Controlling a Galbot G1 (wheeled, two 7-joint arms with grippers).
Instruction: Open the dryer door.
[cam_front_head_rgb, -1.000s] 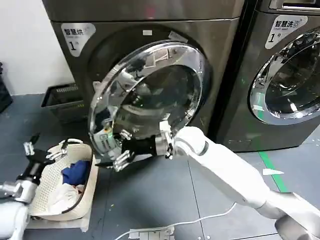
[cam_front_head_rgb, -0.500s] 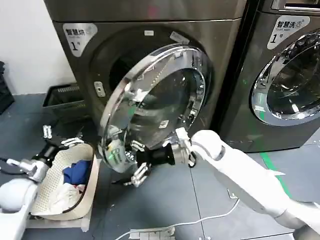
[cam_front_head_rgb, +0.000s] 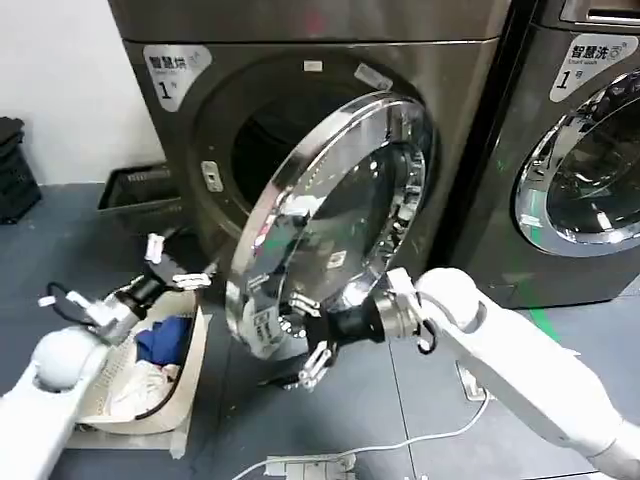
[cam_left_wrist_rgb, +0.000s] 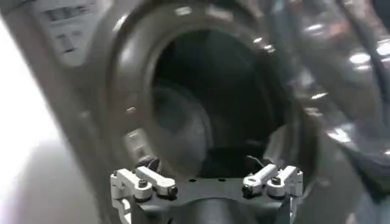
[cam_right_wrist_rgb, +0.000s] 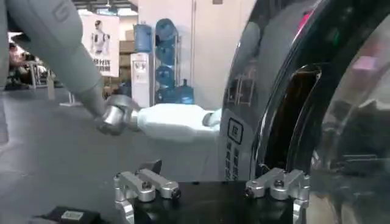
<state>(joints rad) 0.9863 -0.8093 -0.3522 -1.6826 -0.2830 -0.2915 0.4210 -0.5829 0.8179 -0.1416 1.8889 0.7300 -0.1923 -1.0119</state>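
i'm mid-swing on the dryer door (cam_front_head_rgb: 335, 215): it stands well off the dryer (cam_front_head_rgb: 300, 120) front, hinged on the side toward the second machine (cam_front_head_rgb: 580, 150), its free edge angled out over the floor and the dark drum opening (cam_front_head_rgb: 270, 135) showing behind it. my right gripper (cam_front_head_rgb: 305, 340) sits at the lower free edge of the door's chrome rim, fingers spread wide and holding nothing; from the right wrist view the gripper (cam_right_wrist_rgb: 210, 189) has the rim just beside one finger rather than between the two, so i judge it is hooking or nudging the edge, not clamping it. my left gripper (cam_front_head_rgb: 170, 262) hovers near the lower part of the dryer front, beside the laundry basket (cam_front_head_rgb: 190, 350), also spread wide and empty, and its wrist camera looks over the gripper (cam_left_wrist_rgb: 207, 182) straight into the drum. i'd say the door is unlatched and partly open, with more of the arc left; the next move calls for carrying that free edge further out and round toward the hinge side without letting it slip off the finger. writing: a white label on the dryer's upper corner carries chinese characters and a "1" (cam_front_head_rgb: 178, 68), the second machine has a like label (cam_front_head_rgb: 582, 55), and a small white sticker (cam_front_head_rgb: 264, 325) on the rim is too small to read.
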